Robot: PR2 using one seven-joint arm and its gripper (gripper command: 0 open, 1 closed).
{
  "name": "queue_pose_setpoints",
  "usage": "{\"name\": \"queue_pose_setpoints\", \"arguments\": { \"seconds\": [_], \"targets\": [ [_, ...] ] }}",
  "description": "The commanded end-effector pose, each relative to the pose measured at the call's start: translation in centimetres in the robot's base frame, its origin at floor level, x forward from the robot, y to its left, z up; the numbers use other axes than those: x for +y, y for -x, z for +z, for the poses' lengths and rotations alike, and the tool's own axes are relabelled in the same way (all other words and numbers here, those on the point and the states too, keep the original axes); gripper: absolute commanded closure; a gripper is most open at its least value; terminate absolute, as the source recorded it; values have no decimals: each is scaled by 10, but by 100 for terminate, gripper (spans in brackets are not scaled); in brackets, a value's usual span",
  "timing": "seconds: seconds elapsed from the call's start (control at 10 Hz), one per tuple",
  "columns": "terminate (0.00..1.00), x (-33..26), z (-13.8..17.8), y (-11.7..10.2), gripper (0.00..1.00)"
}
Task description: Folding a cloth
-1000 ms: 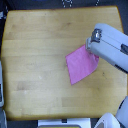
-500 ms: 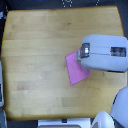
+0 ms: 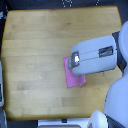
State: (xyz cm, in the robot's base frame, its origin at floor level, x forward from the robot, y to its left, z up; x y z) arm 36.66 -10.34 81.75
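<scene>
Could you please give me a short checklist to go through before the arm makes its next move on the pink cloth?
1. Cloth in view: ok, though the arm covers its part toward the exterior view's right.
2. Cloth fully on the wooden table, away from the edges: ok.
3. Pincer open or shut: cannot tell; the arm's housing hides the fingertips.
4. Pincer holding the cloth: cannot tell, since the contact point is hidden.
5. Fold neat, edges aligned: cannot tell; only a narrow strip and the lower corner show.
6. Table around the cloth free of other objects: ok in the visible area.
</scene>
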Motion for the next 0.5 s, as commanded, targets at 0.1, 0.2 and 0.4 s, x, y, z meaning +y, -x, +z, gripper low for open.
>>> {"name": "queue_pose_setpoints", "arguments": {
  "seconds": [0.1, 0.2, 0.4],
  "targets": [
    [0, 56, -31, -15, 100],
    [0, 59, -33, -16, 100],
    [0, 61, -33, -21, 100]
  ]
}}
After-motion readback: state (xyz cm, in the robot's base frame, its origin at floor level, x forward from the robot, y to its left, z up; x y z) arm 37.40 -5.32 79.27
